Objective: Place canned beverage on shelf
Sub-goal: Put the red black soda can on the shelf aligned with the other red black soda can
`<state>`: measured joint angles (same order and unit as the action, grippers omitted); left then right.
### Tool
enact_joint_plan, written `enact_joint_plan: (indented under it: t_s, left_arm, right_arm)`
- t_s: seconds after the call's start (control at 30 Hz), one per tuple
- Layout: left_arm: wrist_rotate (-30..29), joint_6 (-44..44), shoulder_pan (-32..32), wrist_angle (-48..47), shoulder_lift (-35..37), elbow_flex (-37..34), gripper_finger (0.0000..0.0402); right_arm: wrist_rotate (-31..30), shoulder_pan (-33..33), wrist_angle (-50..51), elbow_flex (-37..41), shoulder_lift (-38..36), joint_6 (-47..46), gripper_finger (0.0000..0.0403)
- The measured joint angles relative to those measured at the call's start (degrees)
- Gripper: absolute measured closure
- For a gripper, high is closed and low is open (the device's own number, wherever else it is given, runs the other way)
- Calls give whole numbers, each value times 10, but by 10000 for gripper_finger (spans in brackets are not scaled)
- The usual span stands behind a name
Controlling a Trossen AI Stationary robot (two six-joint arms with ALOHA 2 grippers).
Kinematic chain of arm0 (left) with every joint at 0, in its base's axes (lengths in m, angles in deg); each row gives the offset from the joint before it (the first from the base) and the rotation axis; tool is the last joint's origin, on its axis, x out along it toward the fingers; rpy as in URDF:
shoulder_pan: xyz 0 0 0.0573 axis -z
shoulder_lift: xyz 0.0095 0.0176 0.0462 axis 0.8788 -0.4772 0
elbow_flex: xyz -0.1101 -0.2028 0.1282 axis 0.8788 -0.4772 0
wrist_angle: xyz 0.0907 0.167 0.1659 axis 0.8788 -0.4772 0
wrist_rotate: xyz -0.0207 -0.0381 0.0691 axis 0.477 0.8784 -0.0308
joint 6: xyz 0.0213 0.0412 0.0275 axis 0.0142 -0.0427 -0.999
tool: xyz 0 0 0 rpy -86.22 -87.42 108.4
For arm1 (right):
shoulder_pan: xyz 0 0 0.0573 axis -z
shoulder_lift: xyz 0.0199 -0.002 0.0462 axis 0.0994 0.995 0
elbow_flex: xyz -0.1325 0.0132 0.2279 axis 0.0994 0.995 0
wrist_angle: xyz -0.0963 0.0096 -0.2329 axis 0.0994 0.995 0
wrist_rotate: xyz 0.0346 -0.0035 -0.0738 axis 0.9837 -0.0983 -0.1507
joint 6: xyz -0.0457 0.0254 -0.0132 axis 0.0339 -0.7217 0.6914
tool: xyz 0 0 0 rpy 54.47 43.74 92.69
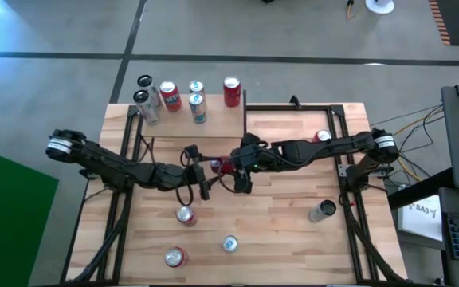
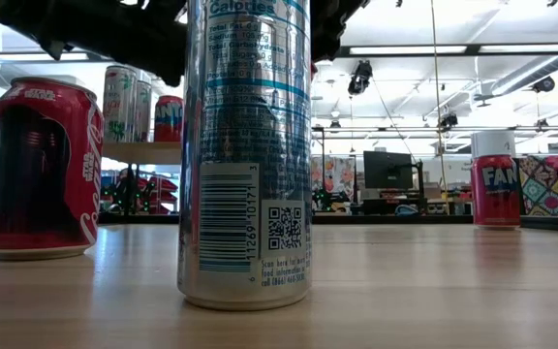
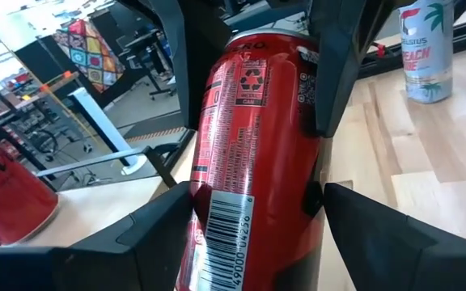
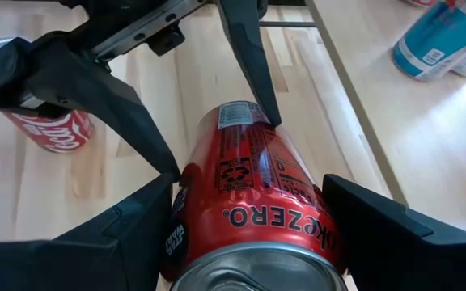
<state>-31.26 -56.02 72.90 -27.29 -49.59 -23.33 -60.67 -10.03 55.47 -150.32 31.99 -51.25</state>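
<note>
Butcher-block tabletop fills the foreground, and closest to the low camera a tall silver can stands upright, with a red cola can beside it and another red can farther back toward the right edge. None of these is in hand.

Mid-table, off the wood, hangs the canned beverage that matters — a red zero-sugar cola can, tilted well off upright. Both arms meet on it. The left gripper is open around the barcode end of the can's body, not yet closed on it; the right gripper is clamped across the body just below the lid end, its jaws hard against both sides. So the can is held by the right gripper alone, with the left in place to take it, which I read as a handover in mid-course rather than a carry.

Beyond them, at the table's far edge, sits the shelf, a small raised board of light wood already carrying several upright cans along its back, with bare board toward the front and right.

Next, as I judge it, one gripper must let go cleanly — likely the right — without dragging the can askew. The remaining arm then has to bring the can upright, lift it over the shelf's edge and set it on the bare patch, clear of the cans standing there.
</note>
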Motion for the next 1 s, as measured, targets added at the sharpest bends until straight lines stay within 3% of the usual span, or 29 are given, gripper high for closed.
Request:
enact_joint_plan:
  t_s: [0.37, 0.73, 1.0]
  left_arm:
    - [9, -4, 0, -2, -6, 0, 132]
    - [7, -23, 0, -2, -7, 0, 17]
    - [2, -22, -2, 3, -31, 0, 2]
  right_arm:
    - [3, 0, -5, 0, 0, -4, 126]
    - [4, -1, -7, 0, 0, -9, 126]
    - [5, -1, -18, 0, 0, -26, 126]
